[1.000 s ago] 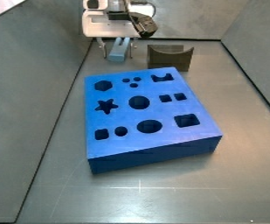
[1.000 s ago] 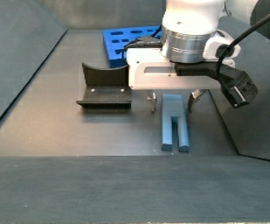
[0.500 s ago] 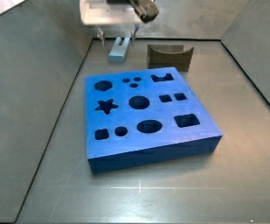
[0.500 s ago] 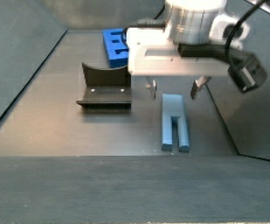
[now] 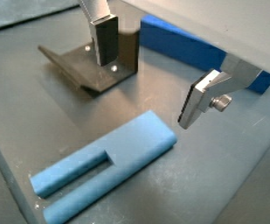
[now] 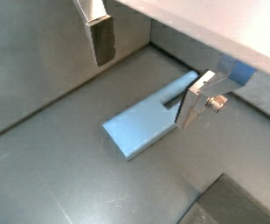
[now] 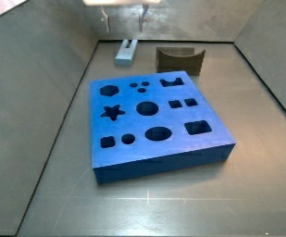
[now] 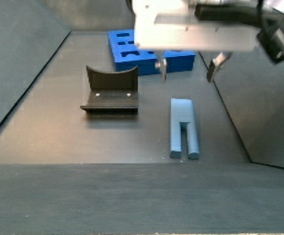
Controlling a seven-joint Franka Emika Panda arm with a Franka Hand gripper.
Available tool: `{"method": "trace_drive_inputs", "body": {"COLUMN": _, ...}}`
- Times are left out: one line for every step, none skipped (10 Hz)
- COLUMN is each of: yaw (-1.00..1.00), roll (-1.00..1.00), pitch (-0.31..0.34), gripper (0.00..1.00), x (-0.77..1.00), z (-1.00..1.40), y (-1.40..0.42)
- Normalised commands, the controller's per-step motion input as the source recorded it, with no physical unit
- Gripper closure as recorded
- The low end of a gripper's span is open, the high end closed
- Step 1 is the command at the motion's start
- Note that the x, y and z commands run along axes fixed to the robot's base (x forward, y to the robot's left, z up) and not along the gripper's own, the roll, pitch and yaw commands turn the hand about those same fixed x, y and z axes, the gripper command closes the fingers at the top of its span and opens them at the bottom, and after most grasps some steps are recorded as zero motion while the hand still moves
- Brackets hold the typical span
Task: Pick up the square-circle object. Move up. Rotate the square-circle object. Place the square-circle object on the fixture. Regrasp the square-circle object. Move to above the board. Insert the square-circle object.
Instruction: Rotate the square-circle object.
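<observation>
The square-circle object (image 8: 184, 127) is a long light blue peg lying flat on the grey floor, also seen in the side view (image 7: 129, 50) and in both wrist views (image 5: 102, 166) (image 6: 155, 118). High above it hangs my gripper (image 8: 187, 66) (image 7: 128, 17), open, with nothing between the fingers (image 5: 106, 39) (image 6: 196, 101). The fixture (image 8: 109, 90) (image 7: 180, 59) (image 5: 90, 72) stands beside the peg. The blue board (image 7: 157, 125) (image 8: 126, 46) (image 5: 183, 39) lies flat beyond the fixture.
Grey walls enclose the floor on all sides. The peg lies close to one wall (image 8: 248, 128) and near a corner (image 6: 148, 44).
The gripper has risen straight up from around the peg, still open. The peg stays flat on the floor where it was.
</observation>
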Motion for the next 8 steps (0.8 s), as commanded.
{"method": "trace_drive_inputs", "body": {"yaw": 1.00, "roll": 0.00, "pitch": 0.000, "gripper": 0.00, "x": 0.00, "z": 0.00, "y": 0.00}}
{"method": "trace_drive_inputs", "body": {"yaw": 1.00, "roll": 0.00, "pitch": 0.001, "gripper": 0.00, "x": 0.00, "z": -0.15, "y": 0.00}}
{"method": "trace_drive_inputs", "body": {"yaw": 1.00, "roll": 0.00, "pitch": 0.001, "gripper": 0.00, "x": 0.02, "z": -0.27, "y": -0.01}}
{"method": "trace_drive_inputs", "body": {"yaw": 1.00, "roll": 0.00, "pitch": 0.001, "gripper": 0.00, "x": 0.03, "z": -0.21, "y": 0.00}}
{"method": "trace_drive_inputs", "body": {"yaw": 1.00, "roll": 0.00, "pitch": 0.001, "gripper": 0.00, "x": 0.03, "z": -0.12, "y": -0.01}}
{"method": "trace_drive_inputs", "body": {"yaw": 1.00, "roll": 0.00, "pitch": 0.002, "gripper": 0.00, "x": 0.02, "z": -0.07, "y": -0.01}}
{"method": "trace_drive_inputs", "body": {"yaw": 1.00, "roll": 0.00, "pitch": 0.002, "gripper": 0.00, "x": 0.02, "z": -0.06, "y": -0.01}}
{"method": "trace_drive_inputs", "body": {"yaw": 1.00, "roll": 0.00, "pitch": 0.002, "gripper": 0.00, "x": 0.02, "z": -0.05, "y": -0.01}}
